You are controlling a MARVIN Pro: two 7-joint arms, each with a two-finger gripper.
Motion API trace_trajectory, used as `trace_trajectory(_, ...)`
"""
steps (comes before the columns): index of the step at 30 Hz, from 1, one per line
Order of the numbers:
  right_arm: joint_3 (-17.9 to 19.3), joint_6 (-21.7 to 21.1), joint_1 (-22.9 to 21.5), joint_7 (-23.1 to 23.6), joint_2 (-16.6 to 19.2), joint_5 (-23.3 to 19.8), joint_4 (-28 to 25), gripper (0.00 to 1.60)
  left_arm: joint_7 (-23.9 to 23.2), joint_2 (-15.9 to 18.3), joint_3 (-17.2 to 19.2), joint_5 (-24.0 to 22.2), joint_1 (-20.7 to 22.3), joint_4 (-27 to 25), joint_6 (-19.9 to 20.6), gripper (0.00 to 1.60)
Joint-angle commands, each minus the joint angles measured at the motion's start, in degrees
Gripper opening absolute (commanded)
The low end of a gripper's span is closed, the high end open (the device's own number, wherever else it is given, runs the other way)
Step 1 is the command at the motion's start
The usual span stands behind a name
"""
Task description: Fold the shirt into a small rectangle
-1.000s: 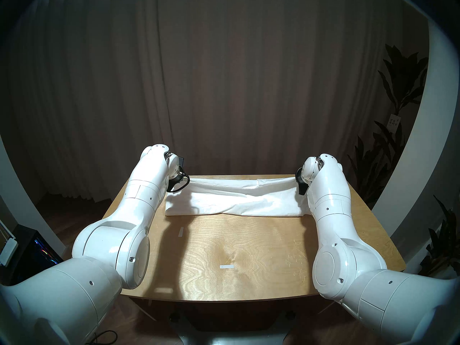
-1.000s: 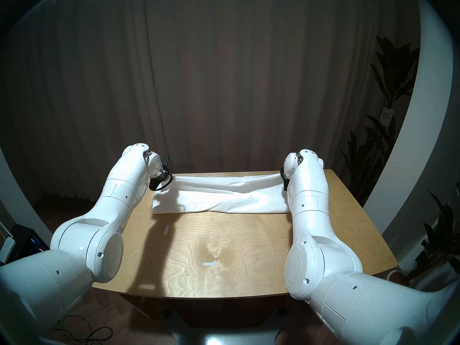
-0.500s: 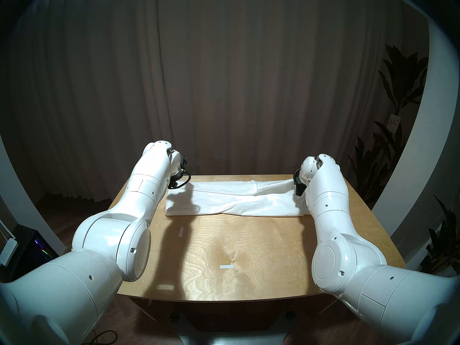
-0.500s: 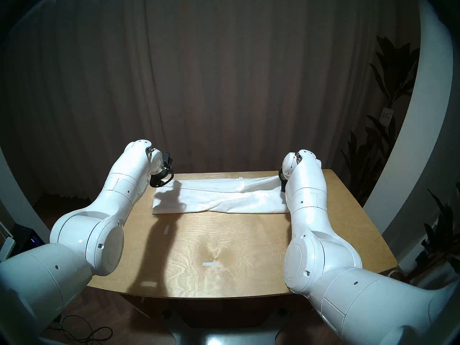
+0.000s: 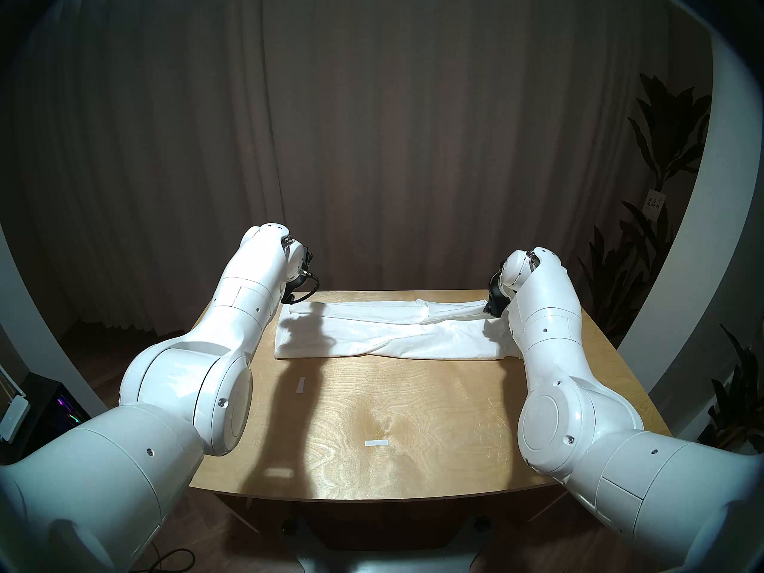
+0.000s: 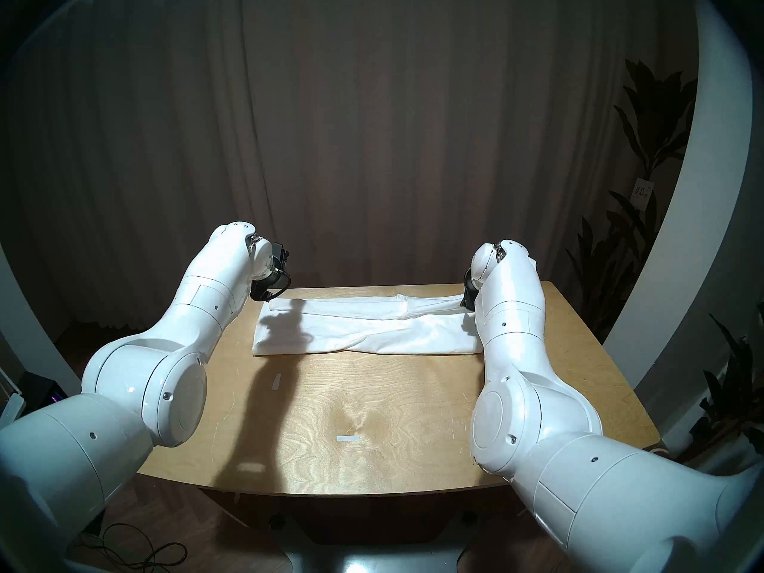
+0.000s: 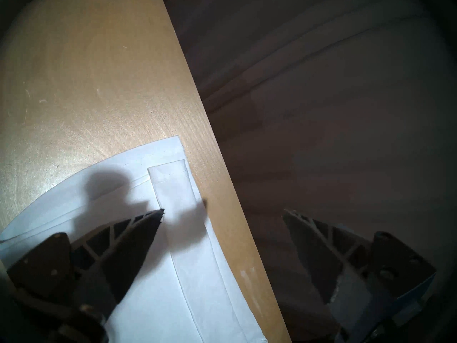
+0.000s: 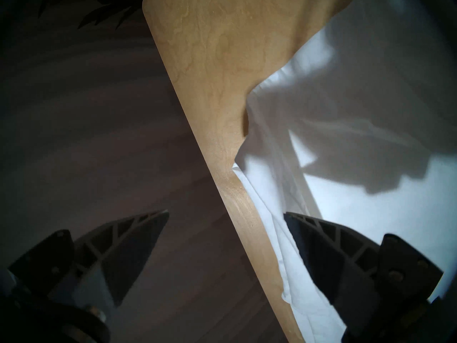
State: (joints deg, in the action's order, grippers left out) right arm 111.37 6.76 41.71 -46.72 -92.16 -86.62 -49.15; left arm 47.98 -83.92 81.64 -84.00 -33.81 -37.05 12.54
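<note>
The shirt (image 5: 388, 332) lies folded into a long white band across the far half of my wooden table (image 5: 413, 427), its length running from my left side to my right, with its far edge close to the table's far rim.

My left gripper (image 7: 222, 211) hangs over the shirt's left end with its fingers spread wide and nothing between them. In my left wrist view one fingertip (image 7: 148, 218) sits above the cloth beside a narrow folded strip with a stitched hem; the other (image 7: 296, 223) is out past the table's far edge, over the dark floor. The cloth lies flat below; I touch none of it that I can see.

My right gripper (image 8: 226, 212) is likewise wide open and holding nothing. In my right wrist view one finger (image 8: 321, 241) lies over the rumpled right end of the shirt, and I cannot tell whether it brushes the cloth; the other (image 8: 138, 231) is beyond the table's edge, over the floor. Here the fabric is bunched in loose folds along the rim.

From my head, both grippers show only as dark shapes at the ends of my white arms, the left (image 5: 294, 297) at the shirt's far left corner, the right (image 5: 494, 305) at its far right corner, where the cloth rises in a small peak

Two small white tape strips (image 5: 377, 442) lie nearer to me, well apart from the shirt
</note>
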Motion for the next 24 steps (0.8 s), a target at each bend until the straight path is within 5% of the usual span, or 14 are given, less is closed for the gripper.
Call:
trace_trajectory(1, 0.25, 0.1, -5.03, 1.42, 1.26, -0.56, 0.63, 1.6, -3.36, 0.19, -0.83, 0.96, 2.82, 0.83, -0.24, 1.6)
trace_trajectory(8, -2.6, -3.91, -4.94, 5.61, 3.42, 1.0, 3.56, 1.6, -9.96, 1.63, -3.93, 3.64, 0.55, 0.01, 0.17, 1.6)
trace_trajectory(14, -5.78, -9.79, -1.67, 8.11, 4.55, 2.51, -0.16, 1.6, -15.87, 3.16, -5.9, 4.76, -4.28, -5.59, 1.11, 1.6)
trace_trajectory(24, -7.17, -14.41, 2.58, 9.02, 5.83, 3.54, -5.4, 1.6, -17.07, 5.02, -6.06, 4.76, -9.0, -10.04, 2.32, 1.6)
